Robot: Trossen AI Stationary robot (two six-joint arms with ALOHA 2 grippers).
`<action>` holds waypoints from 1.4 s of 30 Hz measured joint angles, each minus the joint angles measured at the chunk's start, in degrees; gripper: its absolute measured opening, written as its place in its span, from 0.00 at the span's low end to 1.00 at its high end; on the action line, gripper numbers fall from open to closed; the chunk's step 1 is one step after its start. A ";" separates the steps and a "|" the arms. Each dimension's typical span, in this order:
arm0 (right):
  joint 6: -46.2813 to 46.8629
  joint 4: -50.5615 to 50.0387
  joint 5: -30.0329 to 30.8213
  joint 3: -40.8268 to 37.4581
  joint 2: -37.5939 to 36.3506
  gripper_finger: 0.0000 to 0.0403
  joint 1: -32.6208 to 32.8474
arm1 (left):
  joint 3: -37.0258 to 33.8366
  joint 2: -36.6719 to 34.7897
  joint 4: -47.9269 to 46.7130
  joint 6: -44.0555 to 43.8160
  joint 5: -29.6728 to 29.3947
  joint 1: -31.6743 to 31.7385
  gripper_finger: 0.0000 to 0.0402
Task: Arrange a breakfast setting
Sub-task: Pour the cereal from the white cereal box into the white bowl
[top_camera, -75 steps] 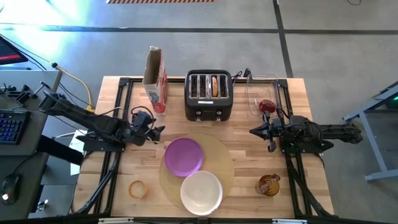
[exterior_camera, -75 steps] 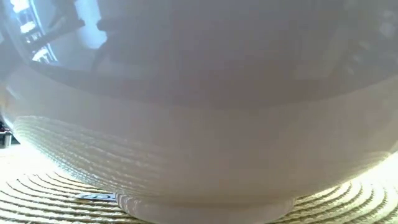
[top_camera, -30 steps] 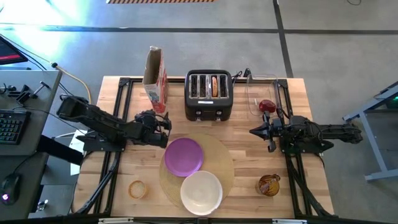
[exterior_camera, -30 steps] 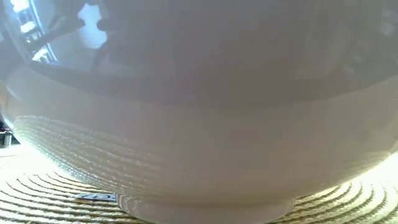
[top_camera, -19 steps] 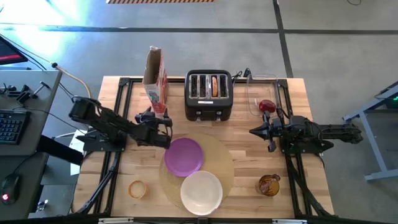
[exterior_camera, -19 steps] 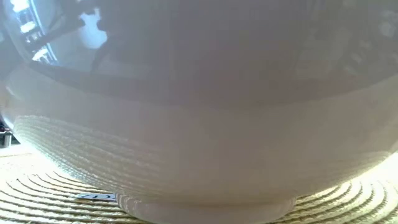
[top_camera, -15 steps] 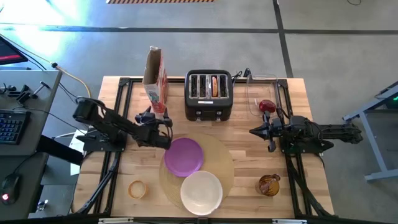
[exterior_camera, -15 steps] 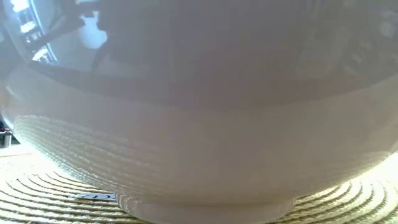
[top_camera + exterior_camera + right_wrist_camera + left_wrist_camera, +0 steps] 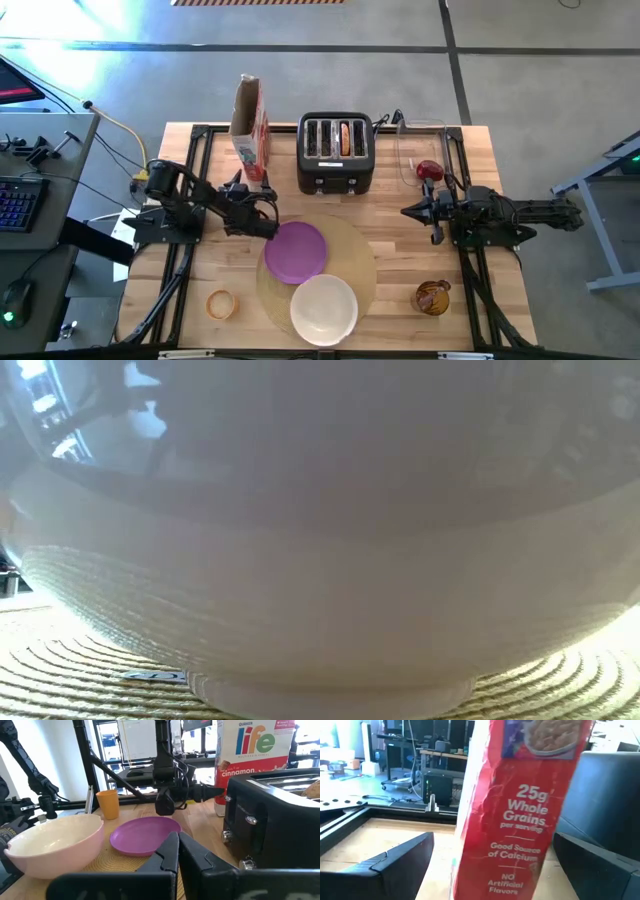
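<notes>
The red cereal box [image 9: 250, 125] stands upright at the table's far left; it also shows in the left wrist view [image 9: 520, 810]. My left gripper [image 9: 250, 188] is open at the box's lower part, one finger on either side, with gaps showing. My right gripper [image 9: 408, 211] is shut and empty at the right. The purple plate [image 9: 295, 250] and white bowl [image 9: 323, 308] rest on the round tan mat [image 9: 355, 250]. A bagel [image 9: 345, 138] sticks out of a toaster slot. The red fruit [image 9: 429, 170] lies in a clear container. No spoon shows.
The black toaster [image 9: 337, 152] stands just right of the cereal box. A small orange cup [image 9: 221, 303] stands near the front left, an amber glass [image 9: 433, 297] near the front right. The bowl [image 9: 320, 540] fills the low view.
My left arm has swung in toward the cereal box. Its gripper has turned from facing the table's right to facing the box at the far edge. My right arm has kept still.
</notes>
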 joint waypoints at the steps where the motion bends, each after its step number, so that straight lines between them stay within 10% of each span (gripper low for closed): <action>1: 0.01 -0.02 -0.01 -0.01 0.00 0.00 -0.01 | 0.00 0.31 0.27 -0.38 0.02 0.33 1.00; 23: 0.02 -0.01 0.04 0.00 0.00 0.00 0.00 | 0.02 0.38 17.52 15.51 0.09 8.57 0.97; 42: 0.00 -0.02 0.28 -0.01 0.00 0.00 0.00 | 0.04 0.38 24.02 23.46 0.09 8.91 0.56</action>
